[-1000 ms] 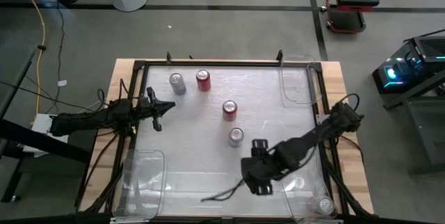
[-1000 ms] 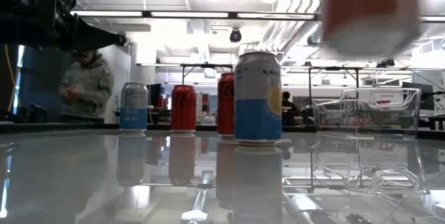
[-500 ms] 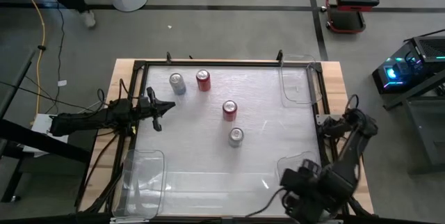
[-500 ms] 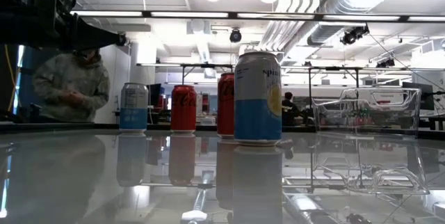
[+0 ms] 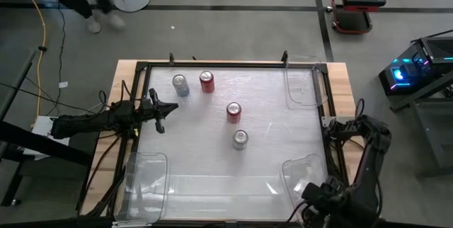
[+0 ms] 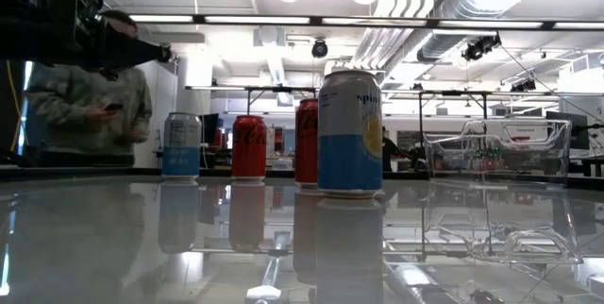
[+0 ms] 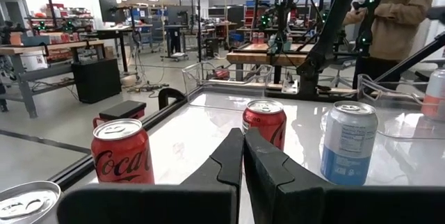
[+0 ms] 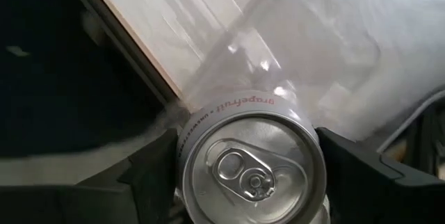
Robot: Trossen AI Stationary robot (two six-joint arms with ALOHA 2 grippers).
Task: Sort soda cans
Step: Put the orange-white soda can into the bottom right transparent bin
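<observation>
Four soda cans stand upright on the glossy table: a silver-blue one (image 5: 181, 84), two red ones (image 5: 207, 81) (image 5: 233, 112), and a silver one (image 5: 241, 139) that is nearest in the low view (image 6: 350, 134). My right gripper (image 5: 320, 201) is at the near right corner, over a clear bin (image 5: 297, 168), shut on a fifth, silver-topped can (image 8: 254, 165). My left gripper (image 5: 159, 111) waits shut near the table's left edge, its fingers (image 7: 243, 144) pointing at the cans. A sixth can is hidden. My right gripper holds the silver-topped can by its body just below the rim (image 8: 208, 116), pinched between the two fingers (image 8: 149, 172), one on either side. The fingers come from above, pointing down. The can is upright over the bin's clear wall; what its foot rests on is hidden.
Clear bins sit at the near left corner (image 5: 145, 178) and the far right corner (image 5: 301, 83). A black frame (image 5: 212, 64) runs round the table. A person (image 6: 90, 106) stands beyond the far left side. Open table lies between the cans and the near edge.
My right arm has swung from the table's near middle toward the near right corner and come over the bin there, carrying the can. The can has passed out of the low view's top right. The person behind the table has walked along.
</observation>
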